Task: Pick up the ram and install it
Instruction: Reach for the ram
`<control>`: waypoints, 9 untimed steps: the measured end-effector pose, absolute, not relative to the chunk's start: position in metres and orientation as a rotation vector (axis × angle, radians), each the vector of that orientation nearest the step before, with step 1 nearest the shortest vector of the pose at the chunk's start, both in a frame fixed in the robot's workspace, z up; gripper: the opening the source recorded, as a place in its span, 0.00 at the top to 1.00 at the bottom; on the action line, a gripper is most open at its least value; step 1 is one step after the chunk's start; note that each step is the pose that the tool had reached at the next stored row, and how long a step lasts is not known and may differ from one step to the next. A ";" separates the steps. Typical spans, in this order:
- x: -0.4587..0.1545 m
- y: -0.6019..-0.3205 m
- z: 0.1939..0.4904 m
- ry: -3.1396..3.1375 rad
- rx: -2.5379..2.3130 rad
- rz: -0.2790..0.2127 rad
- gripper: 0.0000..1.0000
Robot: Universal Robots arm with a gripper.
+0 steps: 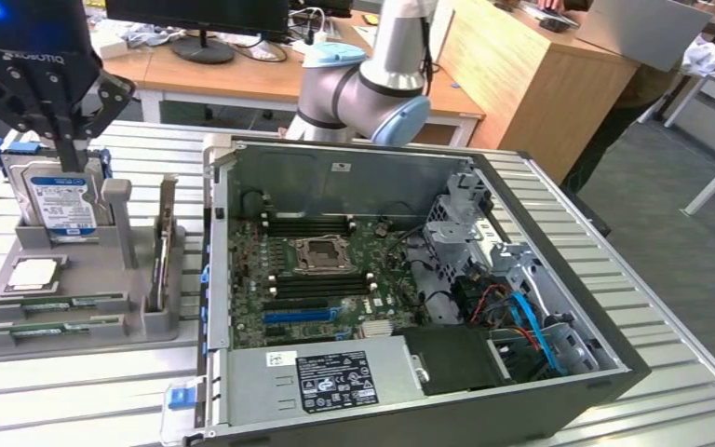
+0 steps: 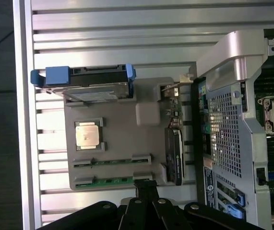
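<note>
The black three-link robot gripper is held pointing straight down at the exterior view's left, above the grey moulded parts holder that is set on the slatted aluminium bench. Its fingers are seen pressed together with nothing between them. The silver arm with pale blue joint caps is seen behind the open computer case, bent at a joint near the case's far wall and rising out of the exterior view's top edge. The ram, a long, narrow green circuit-board stick, is found standing on its long edge in a slot of the holder, untouched, with a second green stick of the same kind set parallel just beside it at the holder's outer edge. In the wrist view the closed fingertips are seen over that outer edge, near one end of the second stick; they hang well above it. A square silver processor chip is seated in a recess next to the sticks, and a silver hard drive with a blue-white label is stood upright at the holder's far end. The case is laid on its side just beside the holder, its green motherboard exposed.
</note>
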State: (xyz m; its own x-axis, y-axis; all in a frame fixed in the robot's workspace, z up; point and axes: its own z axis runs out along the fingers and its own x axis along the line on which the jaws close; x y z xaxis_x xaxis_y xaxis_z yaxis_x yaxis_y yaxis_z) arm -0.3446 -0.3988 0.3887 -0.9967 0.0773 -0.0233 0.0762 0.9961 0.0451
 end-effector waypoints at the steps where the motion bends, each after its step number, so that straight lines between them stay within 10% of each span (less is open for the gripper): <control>1: -0.346 -0.399 0.389 3.113 0.120 0.069 0.90; 9: -0.359 -0.399 0.388 3.114 0.120 0.069 0.90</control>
State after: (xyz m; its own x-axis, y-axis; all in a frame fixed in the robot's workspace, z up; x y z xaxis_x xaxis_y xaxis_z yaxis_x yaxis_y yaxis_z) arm -0.3592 -0.3988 0.3879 -0.9967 0.0774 -0.0233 0.0763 0.9961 0.0450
